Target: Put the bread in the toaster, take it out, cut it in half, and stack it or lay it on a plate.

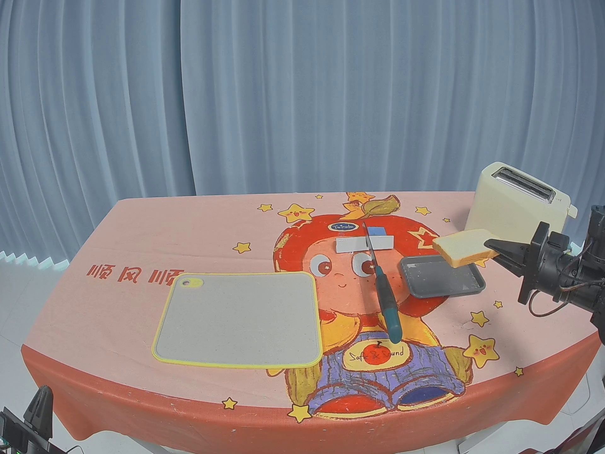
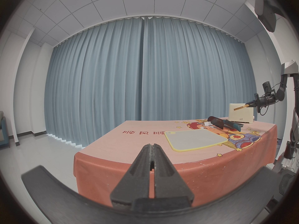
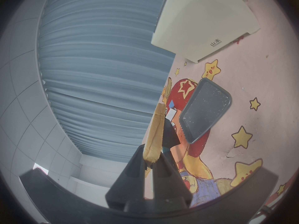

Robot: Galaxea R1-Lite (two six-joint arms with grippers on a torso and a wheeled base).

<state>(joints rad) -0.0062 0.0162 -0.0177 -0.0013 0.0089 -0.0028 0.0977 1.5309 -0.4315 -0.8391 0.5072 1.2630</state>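
Apparently early on, the right fingers (image 1: 507, 250) clamp the uncut bread (image 1: 465, 247) aloft beside the toaster (image 1: 517, 203), near the plate (image 1: 441, 277), toasting and cutting seemingly ahead, while the left fingers (image 2: 140, 168) sit closed, empty.

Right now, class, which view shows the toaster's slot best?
The head view: it looks down on the toaster, slot plainly visible. The right wrist view shows mainly its side wall; the left wrist view, a distant side.
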